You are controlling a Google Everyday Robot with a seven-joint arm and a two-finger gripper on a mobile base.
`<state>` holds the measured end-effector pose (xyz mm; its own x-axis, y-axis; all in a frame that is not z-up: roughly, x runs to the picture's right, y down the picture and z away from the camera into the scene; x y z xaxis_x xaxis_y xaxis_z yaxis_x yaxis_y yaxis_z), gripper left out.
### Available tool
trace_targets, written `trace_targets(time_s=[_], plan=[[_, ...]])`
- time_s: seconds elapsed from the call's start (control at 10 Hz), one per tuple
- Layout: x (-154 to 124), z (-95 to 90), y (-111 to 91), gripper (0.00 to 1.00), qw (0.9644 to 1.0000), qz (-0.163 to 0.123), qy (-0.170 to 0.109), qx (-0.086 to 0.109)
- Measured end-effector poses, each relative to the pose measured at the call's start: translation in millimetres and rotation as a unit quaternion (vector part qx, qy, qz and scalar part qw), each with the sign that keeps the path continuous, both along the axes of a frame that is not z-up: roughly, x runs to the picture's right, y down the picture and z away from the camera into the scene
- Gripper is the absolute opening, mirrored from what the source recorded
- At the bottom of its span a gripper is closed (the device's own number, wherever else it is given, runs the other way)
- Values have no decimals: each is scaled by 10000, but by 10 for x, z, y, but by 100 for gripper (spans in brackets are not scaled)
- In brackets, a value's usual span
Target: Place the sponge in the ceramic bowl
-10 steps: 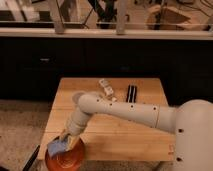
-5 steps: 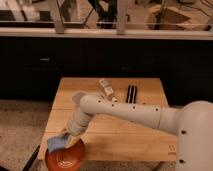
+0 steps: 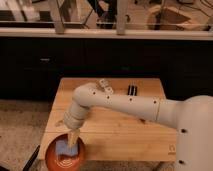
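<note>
Sponge (image 3: 64, 148), pale blue, lies inside the ceramic bowl (image 3: 49, 156) at the lower left of the frame, and nothing else shares the bowl with it. A dark cabinet front (image 3: 45, 65) runs across the middle of the frame behind everything. Below it, the wooden table (image 3: 125, 131) fills the centre. The robot's white body (image 3: 196, 135) takes up the lower right, and its arm (image 3: 125, 104) reaches leftward over the tabletop, bending down at the left edge. The orange-red bowl sits at the table's lower left corner. The gripper (image 3: 73, 137) points down over the bowl's upper right rim, its tip right at the sponge's upper edge; whether it grips the sponge or is free of it cannot be told. Near the table's far edge lie a small white object (image 3: 105, 86) and, to its right, a black object (image 3: 131, 90), apart from each other.
</note>
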<state>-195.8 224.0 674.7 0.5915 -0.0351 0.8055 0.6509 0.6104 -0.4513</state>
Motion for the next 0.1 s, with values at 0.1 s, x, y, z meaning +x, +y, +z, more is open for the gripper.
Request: trace_targets(time_s=[0.1], plan=[[-11,-5,-8,77,10000,-35,5,-23]])
